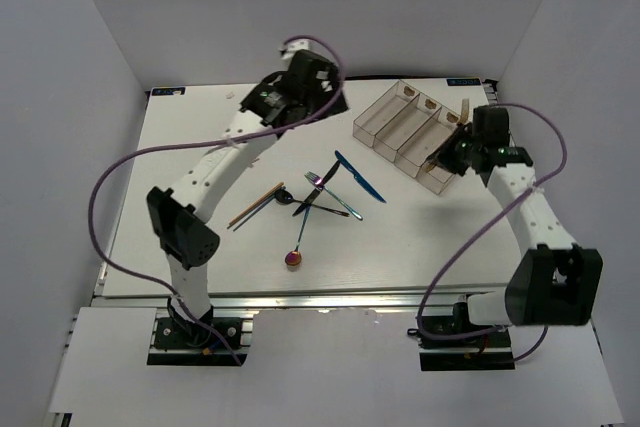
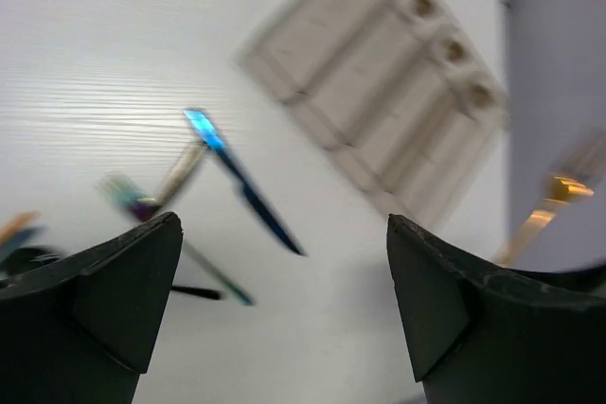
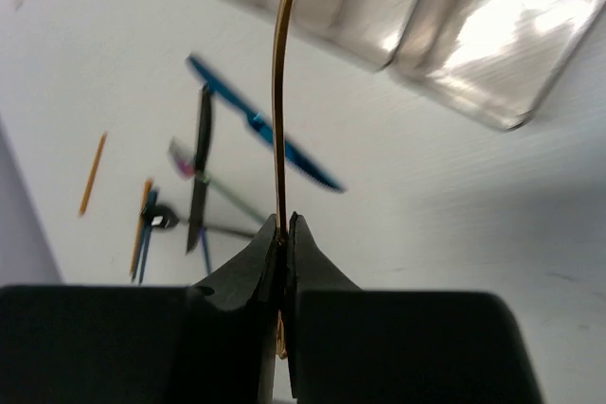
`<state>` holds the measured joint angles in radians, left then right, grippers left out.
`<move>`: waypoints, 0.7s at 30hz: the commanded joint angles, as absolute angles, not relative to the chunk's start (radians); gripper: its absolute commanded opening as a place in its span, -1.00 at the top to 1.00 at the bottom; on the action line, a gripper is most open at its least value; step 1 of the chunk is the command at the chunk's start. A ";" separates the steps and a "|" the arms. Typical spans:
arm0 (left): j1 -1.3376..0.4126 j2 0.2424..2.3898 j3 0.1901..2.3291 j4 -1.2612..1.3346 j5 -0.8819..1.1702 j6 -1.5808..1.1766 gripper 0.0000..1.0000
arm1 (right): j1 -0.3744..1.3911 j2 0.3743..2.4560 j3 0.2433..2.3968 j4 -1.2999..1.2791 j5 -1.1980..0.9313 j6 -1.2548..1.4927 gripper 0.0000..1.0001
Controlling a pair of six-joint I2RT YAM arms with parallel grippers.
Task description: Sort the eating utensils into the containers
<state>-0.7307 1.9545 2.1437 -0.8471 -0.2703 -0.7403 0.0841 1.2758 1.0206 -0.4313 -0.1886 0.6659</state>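
Observation:
My right gripper (image 3: 284, 219) is shut on the gold fork (image 3: 281, 92), held on edge above the table beside the clear grey tray (image 3: 492, 35). In the top view this gripper (image 1: 450, 155) hovers at the near right end of the tray (image 1: 385, 112). My left gripper (image 2: 284, 224) is open and empty, raised over the back of the table (image 1: 290, 97). The blue knife (image 1: 360, 177), an iridescent fork (image 1: 320, 182), a black knife (image 1: 310, 202), a purple spoon (image 1: 297, 247) and orange chopsticks (image 1: 255, 205) lie loose mid-table. The blue knife (image 2: 241, 182) shows blurred below the left gripper.
The white side walls stand close to the table's left and right edges. The left arm's purple cable (image 1: 110, 197) loops over the left side of the table. The tray's four compartments run diagonally at the back right.

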 commanded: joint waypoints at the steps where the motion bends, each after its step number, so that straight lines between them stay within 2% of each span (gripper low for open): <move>1: -0.673 1.806 2.031 -1.016 -0.428 -0.666 -0.96 | 0.015 1.443 1.190 -0.584 -0.014 0.617 1.00; 3: -0.672 1.734 1.915 -1.008 -0.445 -0.652 -0.96 | 0.011 1.523 1.291 -0.629 0.064 0.612 1.00; 8: -0.670 1.629 1.752 -1.009 -0.466 -0.608 -0.96 | -0.034 1.669 1.362 -0.603 0.117 0.604 1.00; 18: -0.670 1.582 1.674 -1.069 -0.538 -0.561 -0.96 | -0.044 1.776 1.348 -0.528 0.086 0.620 1.00; 20: -0.670 1.568 1.637 -1.062 -0.543 -0.560 -0.96 | -0.044 1.793 1.359 -0.525 0.078 0.621 0.72; 21: -0.669 1.565 1.628 -1.060 -0.548 -0.558 -0.96 | -0.044 1.804 1.365 -0.523 0.078 0.617 0.41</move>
<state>-0.6712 1.6367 1.6508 -1.0508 -0.5110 -0.5774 -0.0391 1.7897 1.3132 -0.5640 0.0757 0.6273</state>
